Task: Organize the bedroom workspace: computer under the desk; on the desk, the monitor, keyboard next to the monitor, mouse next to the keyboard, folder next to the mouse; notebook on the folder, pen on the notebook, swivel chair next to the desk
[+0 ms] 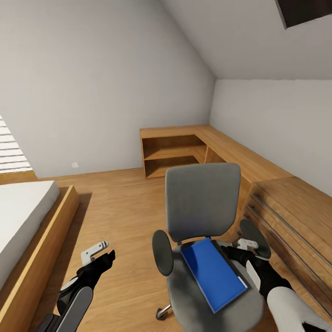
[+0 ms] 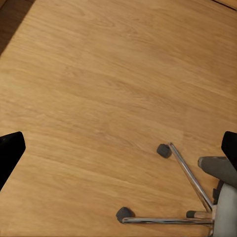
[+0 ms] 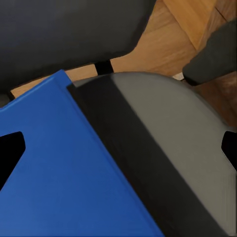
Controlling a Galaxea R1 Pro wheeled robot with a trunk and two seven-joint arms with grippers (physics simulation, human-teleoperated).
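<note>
The grey swivel chair point(image 1: 203, 214) stands in the middle of the bedroom's wood floor, its back toward the far wall. The bright blue folder point(image 1: 213, 273) lies flat on its seat. My right gripper point(image 1: 237, 249) hovers open just above the seat at the folder's far right corner. In the right wrist view that gripper point(image 3: 118, 148) straddles the folder point(image 3: 59, 177) edge and the grey seat point(image 3: 182, 143). My left gripper point(image 1: 101, 253) hangs open over bare floor to the left of the chair. In the left wrist view this gripper point(image 2: 118, 148) looks down at the chair's chrome wheeled base point(image 2: 190, 177).
A low bed point(image 1: 23, 221) with a wooden frame lies at the left. Light-wood shelves point(image 1: 173, 154) and a low cabinet run along the far and right walls, ending in drawers point(image 1: 295, 216) close to the chair's right armrest point(image 1: 254, 237). Open floor lies between bed and chair.
</note>
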